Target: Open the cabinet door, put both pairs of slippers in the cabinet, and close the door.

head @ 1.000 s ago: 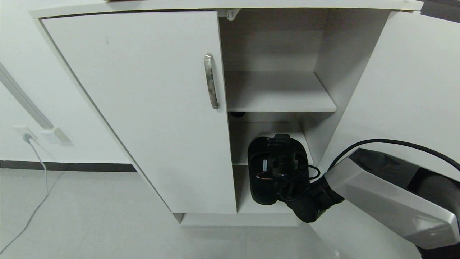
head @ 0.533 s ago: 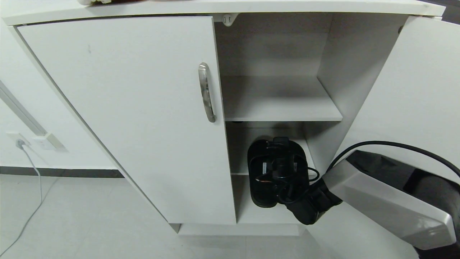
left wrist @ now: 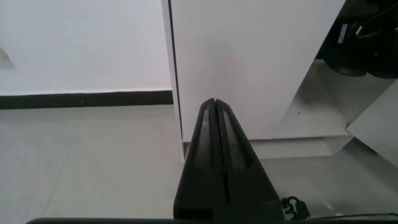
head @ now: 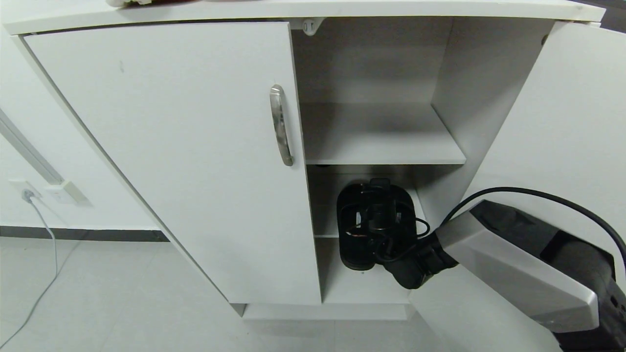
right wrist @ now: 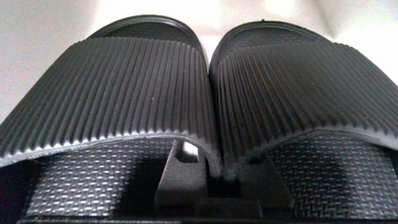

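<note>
Plain indoor room, and you're facing a storage corner. It could be a home hallway or an office back room; can't tell which.

- White laminate two-door cabinet [head: 161,146] with a curved brushed-metal bar handle [head: 279,124] and a flat white board shelf [head: 381,137]; right door swung open.
- Pale grey glossy floor tiles [head: 122,313].
- Bare white painted wall [head: 14,88] with a dark skirting strip [head: 83,233] along its foot.
- White wall socket [head: 24,193] with a thin grey cable [head: 46,274] trailing to the floor.
- White plastic cable trunking [head: 29,156] runs slantwise above the socket.
- Black ribbed rubber slippers [head: 348,244] in the lower compartment give you the one domestic hint.
</note>
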{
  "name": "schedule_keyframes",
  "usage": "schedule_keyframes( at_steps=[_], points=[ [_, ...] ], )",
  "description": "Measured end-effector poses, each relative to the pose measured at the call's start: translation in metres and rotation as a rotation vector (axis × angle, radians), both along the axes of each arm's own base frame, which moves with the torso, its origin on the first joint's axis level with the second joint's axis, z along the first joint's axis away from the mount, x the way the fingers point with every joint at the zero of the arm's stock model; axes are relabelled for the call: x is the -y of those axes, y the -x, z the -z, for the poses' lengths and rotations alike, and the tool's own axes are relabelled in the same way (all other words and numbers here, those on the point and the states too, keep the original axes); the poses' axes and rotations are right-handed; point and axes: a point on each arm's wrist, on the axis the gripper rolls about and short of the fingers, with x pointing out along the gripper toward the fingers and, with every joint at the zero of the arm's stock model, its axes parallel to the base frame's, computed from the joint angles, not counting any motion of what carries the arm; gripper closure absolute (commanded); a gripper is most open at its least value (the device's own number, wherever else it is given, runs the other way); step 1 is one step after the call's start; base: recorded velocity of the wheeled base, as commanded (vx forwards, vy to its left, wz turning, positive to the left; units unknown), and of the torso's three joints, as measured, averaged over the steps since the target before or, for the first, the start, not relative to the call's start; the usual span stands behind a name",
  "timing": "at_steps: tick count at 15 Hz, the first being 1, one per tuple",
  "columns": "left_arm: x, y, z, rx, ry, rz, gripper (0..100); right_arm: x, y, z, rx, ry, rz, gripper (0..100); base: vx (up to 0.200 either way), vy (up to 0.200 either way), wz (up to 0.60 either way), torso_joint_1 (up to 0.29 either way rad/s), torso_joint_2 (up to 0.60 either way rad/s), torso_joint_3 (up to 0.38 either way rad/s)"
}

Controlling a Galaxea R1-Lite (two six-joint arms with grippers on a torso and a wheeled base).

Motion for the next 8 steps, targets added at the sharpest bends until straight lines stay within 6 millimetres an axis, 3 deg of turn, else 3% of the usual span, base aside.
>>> schedule_keyframes(
  at_steps=[8],
  points=[
    [0.000,0.000,0.000,0.000,0.000,-0.002,100,-0.001,-0.029,-0.008,0.018,-0.002,0.005,100,0.000,0.000,0.00,0.000,0.00,0.000]
  ],
)
